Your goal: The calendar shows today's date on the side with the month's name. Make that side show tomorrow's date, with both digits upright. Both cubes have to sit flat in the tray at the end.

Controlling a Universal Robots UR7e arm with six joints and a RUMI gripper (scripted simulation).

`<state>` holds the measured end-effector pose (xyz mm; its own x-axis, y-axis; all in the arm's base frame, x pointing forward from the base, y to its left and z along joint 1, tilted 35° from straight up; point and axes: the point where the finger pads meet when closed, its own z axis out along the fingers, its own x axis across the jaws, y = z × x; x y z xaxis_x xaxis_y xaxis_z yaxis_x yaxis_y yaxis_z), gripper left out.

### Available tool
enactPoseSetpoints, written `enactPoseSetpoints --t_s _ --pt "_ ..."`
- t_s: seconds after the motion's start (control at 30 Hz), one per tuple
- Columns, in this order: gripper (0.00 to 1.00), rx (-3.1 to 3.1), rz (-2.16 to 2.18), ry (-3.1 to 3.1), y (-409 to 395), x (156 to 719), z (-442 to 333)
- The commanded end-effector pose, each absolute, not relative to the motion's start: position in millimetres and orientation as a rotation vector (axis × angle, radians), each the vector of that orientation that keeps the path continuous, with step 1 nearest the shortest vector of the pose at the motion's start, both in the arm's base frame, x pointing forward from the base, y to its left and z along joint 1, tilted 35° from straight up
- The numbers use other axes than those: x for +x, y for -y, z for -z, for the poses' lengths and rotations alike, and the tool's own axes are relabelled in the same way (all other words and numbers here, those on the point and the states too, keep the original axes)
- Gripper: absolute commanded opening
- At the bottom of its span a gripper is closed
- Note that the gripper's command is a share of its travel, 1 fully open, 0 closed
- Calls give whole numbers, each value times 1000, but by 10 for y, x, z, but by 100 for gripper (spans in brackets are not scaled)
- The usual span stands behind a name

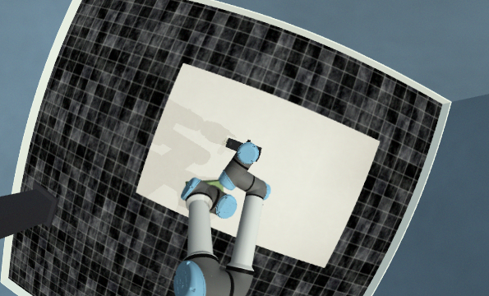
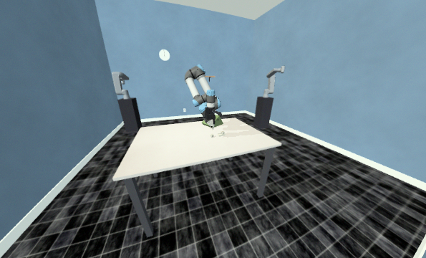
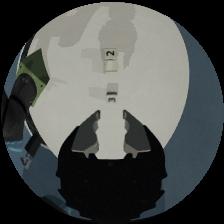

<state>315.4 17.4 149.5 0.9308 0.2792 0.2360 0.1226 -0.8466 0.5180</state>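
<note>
- The surface [image 1: 310, 173] [image 2: 162, 143] [image 3: 155, 75] is carrying the calendar parts, near the middle of the exterior frame and in the upper middle of the wrist frame.
- The arm [image 1: 248, 230] [image 2: 204, 84] [image 3: 15, 112] is reaching in from the bottom of the top frame.
- The green block [image 1: 215, 185] [image 2: 218, 121] [image 3: 37, 70] is sitting at the wrist frame's left, well apart from the calendar.
- The end effector [image 1: 232, 144] [image 2: 213, 127] [image 3: 111, 110] is standing narrowed but not closed, holding nothing.
- The tray [image 2: 220, 135] [image 3: 110, 66] is lying with its long axis running up and down the wrist frame, upper middle, its lower half apparently bare. Which side carries the month's name is too small to tell.
- The seated cube [image 2: 223, 132] [image 3: 110, 53] is filling the tray's upper end, showing a 2 turned sideways in the wrist frame.
- The loose cube [image 2: 212, 135] [image 3: 112, 96] is resting outside, below the tray in that frame and roughly on its axis, showing a sideways 3.
- The step in hand seems to be lining up on the loose cube; the next move is calling for wider fingers if they cannot clear it, then a square grasp, any needed turn and a flat placement.
</note>
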Motion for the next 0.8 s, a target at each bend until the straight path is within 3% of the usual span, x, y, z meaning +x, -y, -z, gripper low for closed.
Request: enactPoseSetpoints --t_s 0.0,0.77 --pt "28 2575 -418 -285 -169 3159 -1504" --pt "28 2577 -411 -287 -125 3179 -1404"
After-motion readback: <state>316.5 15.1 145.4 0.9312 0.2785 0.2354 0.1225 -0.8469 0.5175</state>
